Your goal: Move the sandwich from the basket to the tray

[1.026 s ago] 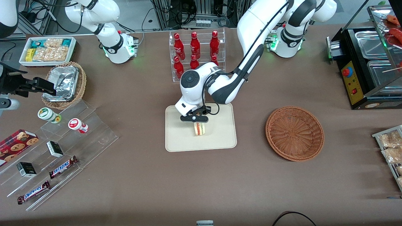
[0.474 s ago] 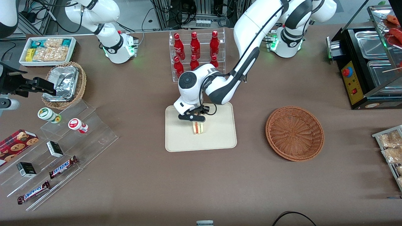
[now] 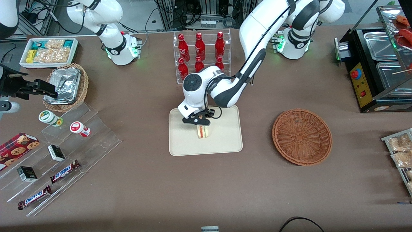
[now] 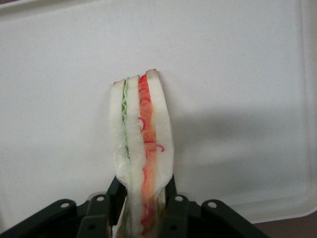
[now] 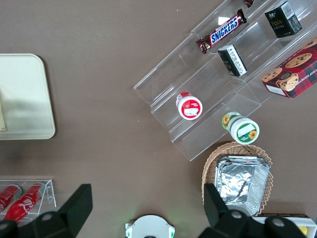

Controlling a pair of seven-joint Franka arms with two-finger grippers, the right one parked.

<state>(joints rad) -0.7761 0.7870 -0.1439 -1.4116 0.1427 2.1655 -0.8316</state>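
The sandwich (image 3: 202,131) (image 4: 141,139), pale bread with red and green filling stripes, stands on edge over the middle of the cream tray (image 3: 225,141) (image 4: 237,74). My gripper (image 3: 200,125) (image 4: 143,198) is shut on it, one black finger pressed against each bread face. Whether the sandwich's lower edge touches the tray surface I cannot tell. The reddish-brown wicker basket (image 3: 302,137) sits empty on the table toward the working arm's end, well apart from the tray. In the right wrist view, one rounded end of the tray (image 5: 25,94) shows.
A clear rack of red bottles (image 3: 201,54) stands just past the tray, farther from the front camera. A stepped acrylic shelf with snacks (image 3: 64,145), a foil-container basket (image 3: 66,87) and a white snack bin (image 3: 48,51) lie toward the parked arm's end. A black food warmer (image 3: 379,71) stands toward the working arm's end.
The gripper and the sandwich in it have shifted slightly away from the front camera over the tray, then held still. The grip is unchanged.
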